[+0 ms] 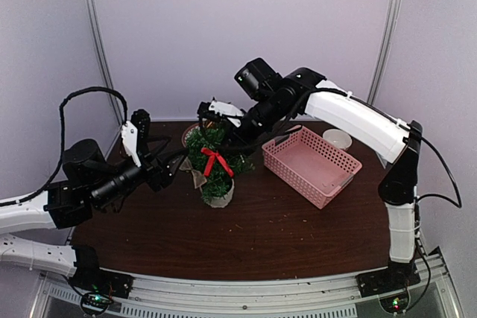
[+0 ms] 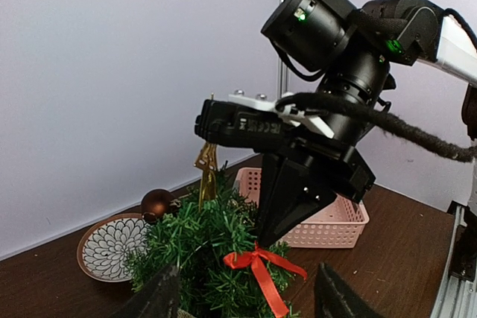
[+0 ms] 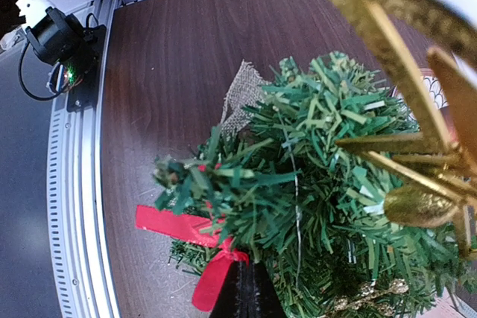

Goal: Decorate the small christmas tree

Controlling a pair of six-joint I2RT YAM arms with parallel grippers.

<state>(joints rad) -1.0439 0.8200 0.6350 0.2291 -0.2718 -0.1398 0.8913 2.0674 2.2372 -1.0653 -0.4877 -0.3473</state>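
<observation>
The small christmas tree stands mid-table in a whitish pot, with a gold star on top and a brown bauble on its far side. A red bow sits on the near branches. My right gripper reaches down from above, shut, its tips pinching the bow's knot against the tree. My left gripper comes in level from the left, open. Its dark fingers stand wide on either side of the tree's branches. Whether they touch it is unclear.
A pink basket sits right of the tree, with a small white cup behind it. A patterned plate lies behind the tree on the left. A scrap of burlap hangs at the tree's base. The right arm arches over the basket.
</observation>
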